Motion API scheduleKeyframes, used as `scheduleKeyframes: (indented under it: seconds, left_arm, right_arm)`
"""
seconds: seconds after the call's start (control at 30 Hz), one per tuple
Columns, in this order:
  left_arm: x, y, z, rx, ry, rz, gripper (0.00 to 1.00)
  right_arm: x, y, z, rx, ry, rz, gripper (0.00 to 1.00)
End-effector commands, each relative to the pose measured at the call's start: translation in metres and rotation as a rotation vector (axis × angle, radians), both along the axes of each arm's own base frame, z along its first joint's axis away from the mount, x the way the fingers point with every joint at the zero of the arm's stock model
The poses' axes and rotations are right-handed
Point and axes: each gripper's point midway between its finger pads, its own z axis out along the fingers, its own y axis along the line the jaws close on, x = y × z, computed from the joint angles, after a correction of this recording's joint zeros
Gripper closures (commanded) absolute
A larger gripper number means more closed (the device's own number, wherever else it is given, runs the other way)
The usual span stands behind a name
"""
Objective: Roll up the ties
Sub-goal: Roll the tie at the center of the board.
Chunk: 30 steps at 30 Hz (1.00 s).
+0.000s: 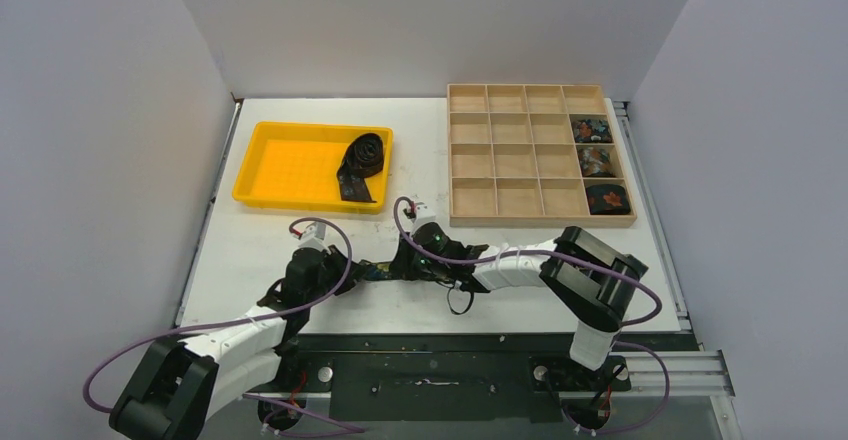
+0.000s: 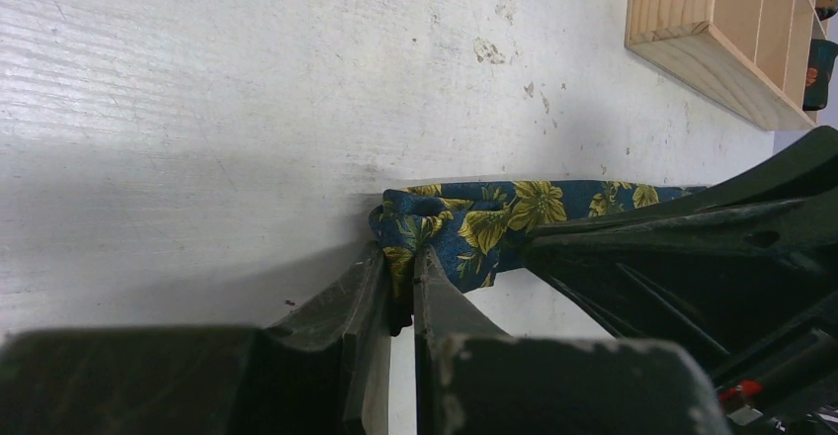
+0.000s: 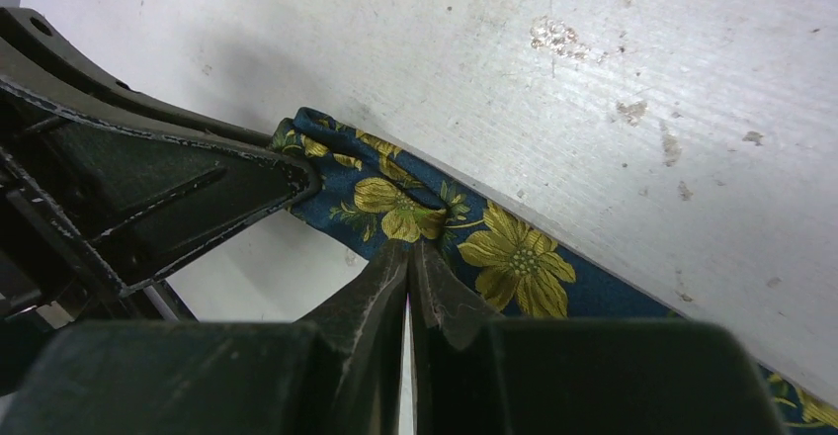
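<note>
Left tool (image 2: 402, 262) and right tool (image 3: 408, 254) are both pinched shut on the blue, yellow-flowered tie (image 2: 494, 219), which lies on the white desk (image 1: 300, 250) near its front edge. The wooden divided box (image 1: 520, 222) holds 3 rolled ties (image 1: 596, 161) in its rightmost column. The yellow tray (image 1: 290, 165) holds 1 loosely coiled dark tie (image 1: 362, 160).

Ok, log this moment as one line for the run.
left claw: shut on floral tie | right claw: shut on floral tie | yellow tray: one partly coiled tie | wooden box: three rolled ties
</note>
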Motion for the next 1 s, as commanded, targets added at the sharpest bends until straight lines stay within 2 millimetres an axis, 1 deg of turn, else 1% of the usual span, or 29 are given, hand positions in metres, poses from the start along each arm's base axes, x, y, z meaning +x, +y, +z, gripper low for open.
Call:
scheduleKeyframes:
  seconds: [0.0,0.2,0.43,0.57,0.7,0.97]
  left_arm:
    - [0.010,-0.001,0.015,0.010,-0.059,0.005,1.00]
    - [0.010,-0.004,0.017,0.008,-0.059,-0.002,1.00]
    - [0.009,-0.005,0.019,0.008,-0.062,-0.005,1.00]
    - [0.009,-0.005,0.022,0.044,-0.075,-0.009,1.00]
    - [0.007,-0.006,0.027,0.077,-0.089,-0.019,1.00]
    - [0.008,-0.007,0.046,0.128,-0.128,-0.021,1.00]
  right_arm:
    - [0.009,-0.002,0.029,0.033,-0.077,-0.032,0.93]
    - [0.008,0.005,0.022,0.031,-0.063,-0.009,0.93]
    - [0.004,0.007,-0.003,-0.016,-0.022,0.014,0.94]
    - [0.002,0.010,-0.018,-0.028,0.007,0.025,0.94]
    - [0.002,0.010,-0.026,-0.034,0.018,0.023,0.95]
    - [0.001,0.010,-0.045,-0.066,0.045,0.022,0.95]
